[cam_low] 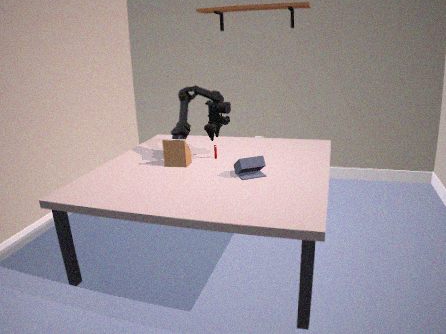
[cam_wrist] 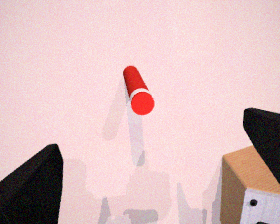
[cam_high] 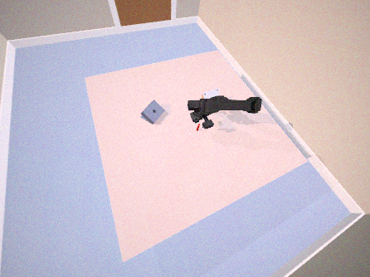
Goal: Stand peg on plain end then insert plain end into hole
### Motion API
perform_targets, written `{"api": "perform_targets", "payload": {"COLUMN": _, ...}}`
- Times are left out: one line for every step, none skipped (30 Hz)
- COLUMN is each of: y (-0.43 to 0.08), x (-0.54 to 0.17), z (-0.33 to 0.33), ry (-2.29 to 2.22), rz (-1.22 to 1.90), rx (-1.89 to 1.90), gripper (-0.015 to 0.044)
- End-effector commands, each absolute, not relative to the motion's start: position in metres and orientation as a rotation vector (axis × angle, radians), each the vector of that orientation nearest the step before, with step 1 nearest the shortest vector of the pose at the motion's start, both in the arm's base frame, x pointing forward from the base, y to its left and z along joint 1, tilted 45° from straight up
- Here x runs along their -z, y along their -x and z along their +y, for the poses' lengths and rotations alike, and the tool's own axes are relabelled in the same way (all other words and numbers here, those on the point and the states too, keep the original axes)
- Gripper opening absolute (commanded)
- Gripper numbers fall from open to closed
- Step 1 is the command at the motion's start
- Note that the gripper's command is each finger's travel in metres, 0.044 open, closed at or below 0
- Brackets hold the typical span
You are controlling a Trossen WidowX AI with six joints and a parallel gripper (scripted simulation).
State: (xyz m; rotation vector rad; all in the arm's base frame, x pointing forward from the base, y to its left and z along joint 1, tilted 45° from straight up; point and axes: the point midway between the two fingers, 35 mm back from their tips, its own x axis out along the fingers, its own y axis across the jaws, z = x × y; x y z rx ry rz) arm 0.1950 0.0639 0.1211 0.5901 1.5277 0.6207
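Note:
The red peg [cam_high: 198, 127] [cam_low: 215, 152] [cam_wrist: 133, 80] stands upright on the table [cam_high: 166, 179] [cam_low: 200, 196], its white band near the top end. My gripper [cam_high: 202, 122] [cam_low: 212, 139] [cam_wrist: 151, 128] is open and empty, pointing down above the table near the peg. In the wrist view the peg shows between the two spread fingers across the picture, a little beyond their tips, with its top below fingertip height. The blue-grey sloped panel [cam_high: 150, 116] [cam_low: 251, 163] stands farther out from the arm's base; its dark hole [cam_high: 154, 111] shows in the top view. The panel is outside the wrist view.
A wood-coloured block [cam_low: 175, 153] [cam_wrist: 234, 185] stands close beside the peg and the arm. Its pale face [cam_high: 212, 93] [cam_wrist: 267, 202] bears small dark spots. In the wrist view it lies under the right finger. Shadows of the arm fall on the table around the peg.

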Motion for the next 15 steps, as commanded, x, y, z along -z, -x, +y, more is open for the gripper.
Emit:
{"api": "perform_targets", "payload": {"y": -0.1951, "x": -0.1206, "z": 0.0647, "ry": -0.526, "rz": 1.491, "rx": -0.687, "gripper": 0.0440}}
{"api": "perform_targets", "payload": {"y": -0.1951, "x": -0.1205, "z": 0.0648, "ry": -0.506, "rz": 1.480, "rx": -0.705, "gripper": 0.0440}}
{"api": "perform_targets", "payload": {"y": -0.1951, "x": -0.1204, "z": 0.0649, "ry": -0.487, "rz": 1.469, "rx": -0.723, "gripper": 0.0440}}
{"api": "perform_targets", "payload": {"y": -0.1951, "x": -0.1203, "z": 0.0650, "ry": -0.467, "rz": 1.458, "rx": -0.741, "gripper": 0.0440}}
{"api": "perform_targets", "payload": {"y": -0.1951, "x": -0.1202, "z": 0.0651, "ry": -0.447, "rz": 1.447, "rx": -0.759, "gripper": 0.0440}}
{"api": "perform_targets", "payload": {"y": -0.1951, "x": -0.1200, "z": 0.0652, "ry": -0.428, "rz": 1.436, "rx": -0.777, "gripper": 0.0440}}
{"api": "perform_targets", "payload": {"y": -0.1951, "x": -0.1199, "z": 0.0653, "ry": -0.408, "rz": 1.425, "rx": -0.794, "gripper": 0.0440}}
{"api": "perform_targets", "payload": {"y": -0.1951, "x": -0.1198, "z": 0.0655, "ry": -0.388, "rz": 1.413, "rx": -0.812, "gripper": 0.0440}}
{"api": "perform_targets", "payload": {"y": -0.1951, "x": -0.1197, "z": 0.0656, "ry": -0.369, "rz": 1.401, "rx": -0.829, "gripper": 0.0440}}
{"api": "perform_targets", "payload": {"y": -0.1951, "x": -0.1196, "z": 0.0657, "ry": -0.349, "rz": 1.389, "rx": -0.846, "gripper": 0.0440}}
{"api": "perform_targets", "payload": {"y": -0.1951, "x": -0.1195, "z": 0.0658, "ry": -0.329, "rz": 1.377, "rx": -0.863, "gripper": 0.0440}}
{"api": "perform_targets", "payload": {"y": -0.1951, "x": -0.1193, "z": 0.0659, "ry": -0.310, "rz": 1.365, "rx": -0.880, "gripper": 0.0440}}
{"api": "perform_targets", "payload": {"y": -0.1951, "x": -0.1192, "z": 0.0660, "ry": -0.290, "rz": 1.353, "rx": -0.897, "gripper": 0.0440}}
{"api": "perform_targets", "payload": {"y": -0.1951, "x": -0.1191, "z": 0.0661, "ry": -0.270, "rz": 1.341, "rx": -0.914, "gripper": 0.0440}}
{"api": "perform_targets", "payload": {"y": -0.1951, "x": -0.1190, "z": 0.0662, "ry": -0.250, "rz": 1.328, "rx": -0.930, "gripper": 0.0440}}
